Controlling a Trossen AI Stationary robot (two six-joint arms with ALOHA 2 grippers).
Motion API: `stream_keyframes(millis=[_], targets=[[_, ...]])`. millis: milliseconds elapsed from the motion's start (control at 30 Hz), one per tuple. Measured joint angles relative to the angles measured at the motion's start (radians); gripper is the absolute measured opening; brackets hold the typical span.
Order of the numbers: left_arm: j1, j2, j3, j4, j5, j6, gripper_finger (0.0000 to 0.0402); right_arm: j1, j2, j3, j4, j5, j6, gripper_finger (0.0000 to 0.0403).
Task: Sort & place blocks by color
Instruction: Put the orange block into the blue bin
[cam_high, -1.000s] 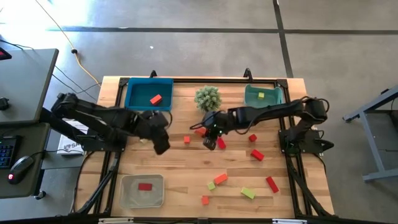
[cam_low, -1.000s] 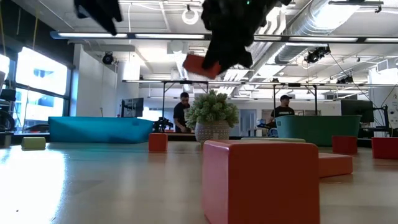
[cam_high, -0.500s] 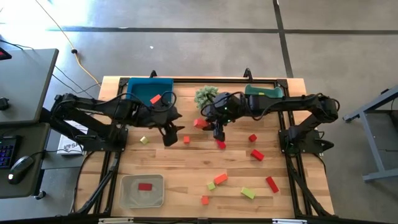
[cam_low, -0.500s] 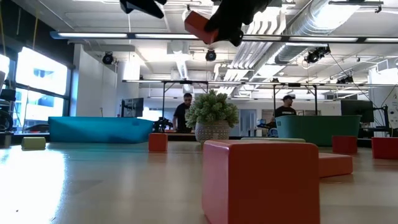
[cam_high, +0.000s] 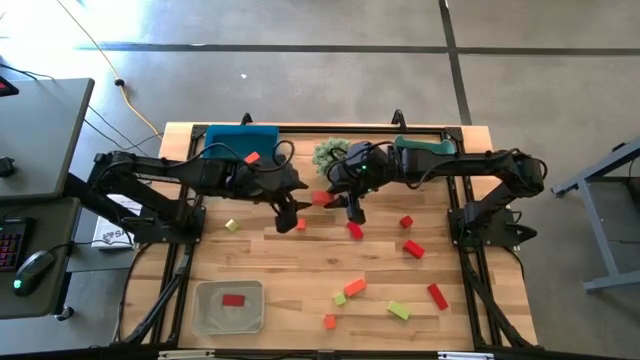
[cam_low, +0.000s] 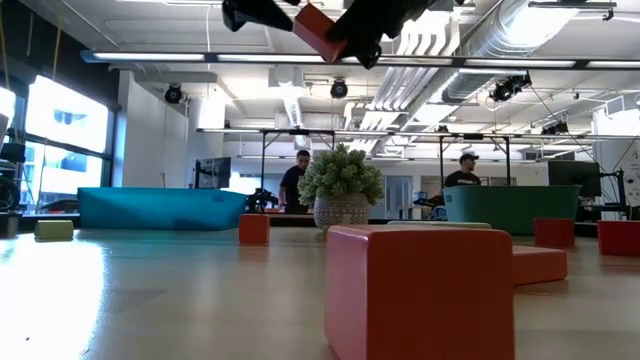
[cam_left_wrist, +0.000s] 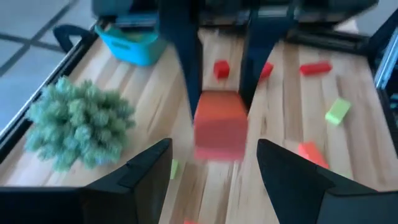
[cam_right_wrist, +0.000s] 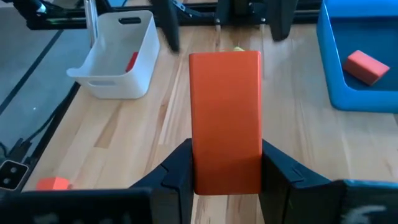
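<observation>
1. Orange-red bar (cam_right_wrist: 225, 121) clamped between the fingers of the right gripper (cam_high: 352, 207), lifted off the wooden table (cam_high: 280, 265) just in front of the spiky green plant (cam_high: 331, 153).
2. Left gripper (cam_high: 291, 212) spread wide and empty, facing the held bar from the plant's left-front side — near it, not touching.
3. In the left wrist view, the same bar (cam_left_wrist: 217, 123) hanging between the other arm's two dark fingers, the left gripper's own fingers (cam_left_wrist: 142, 167) apart on either side below it.
4. Left of the plant, blue bin (cam_high: 222, 140) with one orange-red block (cam_high: 250, 157) inside; right of the plant, green bin (cam_high: 425, 147).
5. Well in front of the plant and to its left, white bin (cam_high: 229, 307) holding a red block (cam_high: 233, 300).
6. Loose blocks on the table in front of the plant and to its right — red ones (cam_high: 414, 249), an orange one (cam_high: 354, 287), yellow-green ones (cam_high: 399, 310); one more yellow-green block (cam_high: 232, 225) on the plant's left-front side.
</observation>
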Motion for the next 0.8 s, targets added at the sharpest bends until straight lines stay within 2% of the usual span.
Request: stream_keyframes(millis=[533, 667, 800], targets=[[0.027, 0.046, -0.002, 0.066, -0.010, 0.001, 0.0222, 0.001, 0.000, 0.000, 0.037, 0.008, 0.030, 0.0102], [0.040, 0.045, -0.002, 0.066, 0.027, 0.001, 0.0193, 0.001, 0.000, 0.000, 0.038, 0.011, 0.031, 0.0102], [0.043, 0.054, -0.002, 0.067, 0.046, 0.002, 0.0140, 0.001, 0.000, 0.000, 0.034, 0.017, 0.045, 0.0102]])
